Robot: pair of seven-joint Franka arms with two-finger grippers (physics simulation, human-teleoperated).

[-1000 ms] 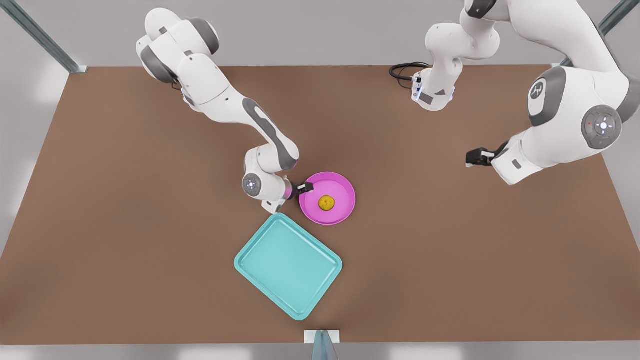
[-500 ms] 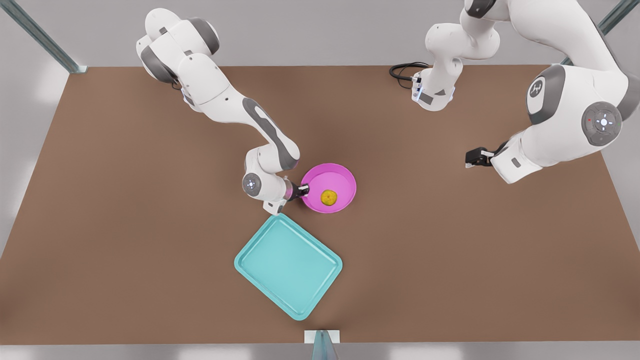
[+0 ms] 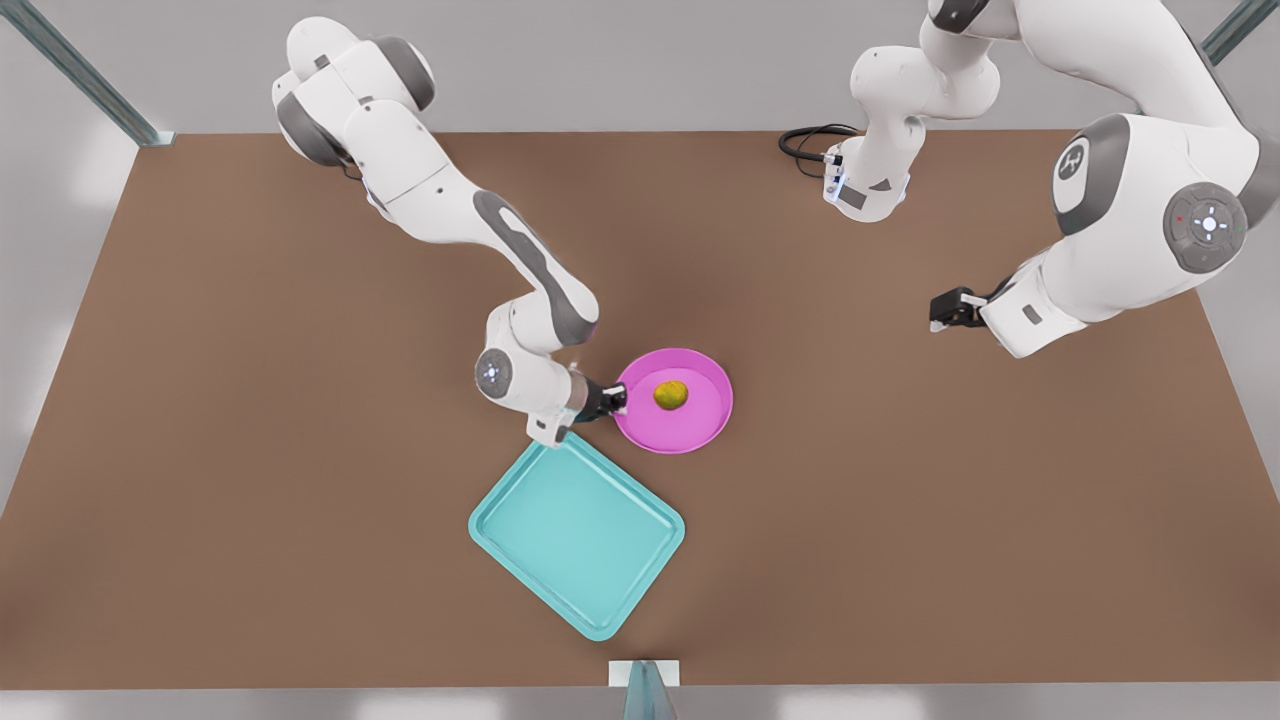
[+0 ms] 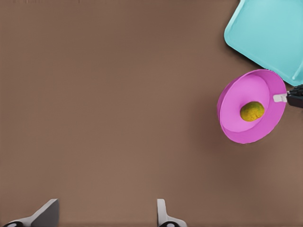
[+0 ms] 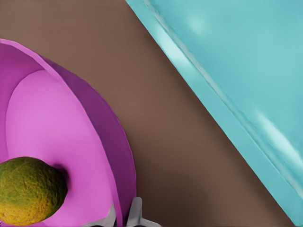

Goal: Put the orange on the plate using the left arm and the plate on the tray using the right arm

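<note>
The orange (image 3: 670,394) already sits in the pink plate (image 3: 700,430), so the first half of your task looks done. The step in hand is the second: getting the plate onto the tray (image 3: 520,520).

Your right gripper (image 3: 612,400), on the arm at the front view's left, is clamped on the plate's rim at the side toward that arm. In the right wrist view its two pale fingertips (image 5: 135,213) pinch the thin pink wall, with the orange just inside. The plate looks tilted in the left wrist view, so it is probably lifted off the table, though contact underneath cannot be confirmed.

The teal tray lies just beside the plate, toward the near edge of the table, turned at an angle. Its nearest corner is close to the gripper.

Next, you will likely need to carry the plate sideways over the tray's low rim and set it down level. The orange is loose and could roll out if the plate tips further.

Your left gripper (image 3: 945,309) waits well apart at the front view's right, fingers spread and empty.

The table (image 3: 250,450) is plain brown. Grey walls and metal frame posts (image 3: 85,75) surround it, and a black cable (image 3: 805,140) lies at the far edge.
</note>
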